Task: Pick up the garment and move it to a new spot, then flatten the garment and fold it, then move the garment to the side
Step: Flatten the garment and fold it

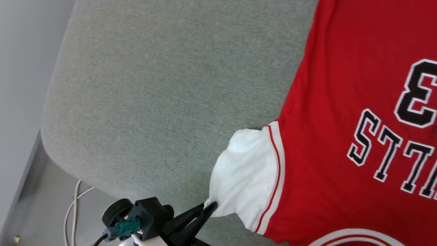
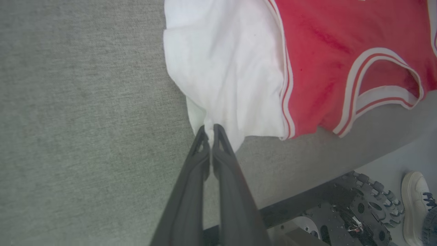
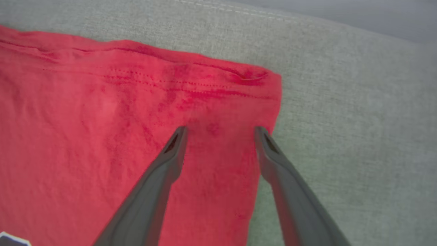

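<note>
Item: the garment [image 1: 341, 102], a red jersey, lettering side up, spread on the grey upholstered surface [image 1: 153, 85]; the body lies broadly flat, with light wrinkles near the hem corner [image 3: 266, 78]; no fold shows in it.

Part: white sleeve [image 1: 245, 171], puckered toward its outer edge; you have the left gripper [image 1: 209, 206] pressed together on that edge, pinching the cloth at the tips.

Right gripper [image 3: 221, 131]: fingers spread wide over the hem corner, holding nothing; whether the tips touch the cloth you cannot tell.

Status, by judgement: relocation looks done; you are in the flattening; sleeve and hem corner want drawing out; folding and the move to the side are left.

Surroundings: the robot's wheeled base [image 2: 368, 205] and a person's white shoe [image 2: 414, 201] by the surface's near edge; a pale cable [image 1: 73, 212] on the floor.
</note>
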### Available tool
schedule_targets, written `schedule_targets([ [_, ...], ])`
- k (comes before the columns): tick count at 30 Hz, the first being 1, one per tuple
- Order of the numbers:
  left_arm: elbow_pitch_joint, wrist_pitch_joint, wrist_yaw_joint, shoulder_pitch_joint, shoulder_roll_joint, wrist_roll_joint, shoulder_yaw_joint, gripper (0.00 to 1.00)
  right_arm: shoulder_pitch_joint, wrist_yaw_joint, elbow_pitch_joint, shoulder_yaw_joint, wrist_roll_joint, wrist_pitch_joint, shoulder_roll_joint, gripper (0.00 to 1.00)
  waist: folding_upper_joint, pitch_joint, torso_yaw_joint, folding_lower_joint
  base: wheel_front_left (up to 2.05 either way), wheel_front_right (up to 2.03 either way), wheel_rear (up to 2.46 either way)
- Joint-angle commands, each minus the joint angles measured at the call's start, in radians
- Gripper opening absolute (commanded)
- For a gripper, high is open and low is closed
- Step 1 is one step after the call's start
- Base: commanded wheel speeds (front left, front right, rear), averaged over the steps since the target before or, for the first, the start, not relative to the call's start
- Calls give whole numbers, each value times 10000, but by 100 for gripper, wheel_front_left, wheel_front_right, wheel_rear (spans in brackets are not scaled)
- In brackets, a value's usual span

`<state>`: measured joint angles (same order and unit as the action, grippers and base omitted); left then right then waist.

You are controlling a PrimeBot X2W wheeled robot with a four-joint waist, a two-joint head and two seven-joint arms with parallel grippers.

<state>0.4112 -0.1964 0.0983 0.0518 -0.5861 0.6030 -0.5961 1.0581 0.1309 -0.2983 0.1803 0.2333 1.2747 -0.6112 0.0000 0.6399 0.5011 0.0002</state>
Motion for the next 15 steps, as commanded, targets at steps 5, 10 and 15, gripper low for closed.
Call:
schedule_targets([
  [5, -171, 182, 67, 181, 152, 77, -111, 0, -477, -3, -136, 217, -265, 433, 185, 100, 0, 302, 377, -2, 0, 0, 0],
  [10, -287, 259, 84, 249, 228, 82, -199, 0, -1277, -3, -176, 504, -446, 1045, 357, 34, 0, 372, 446, -2, 0, 0, 0],
  [15, -410, 300, -39, 374, 181, -136, -165, 0, -1489, -3, 222, 829, -424, 970, 565, 0, 0, 213, 271, -2, 0, 0, 0],
])
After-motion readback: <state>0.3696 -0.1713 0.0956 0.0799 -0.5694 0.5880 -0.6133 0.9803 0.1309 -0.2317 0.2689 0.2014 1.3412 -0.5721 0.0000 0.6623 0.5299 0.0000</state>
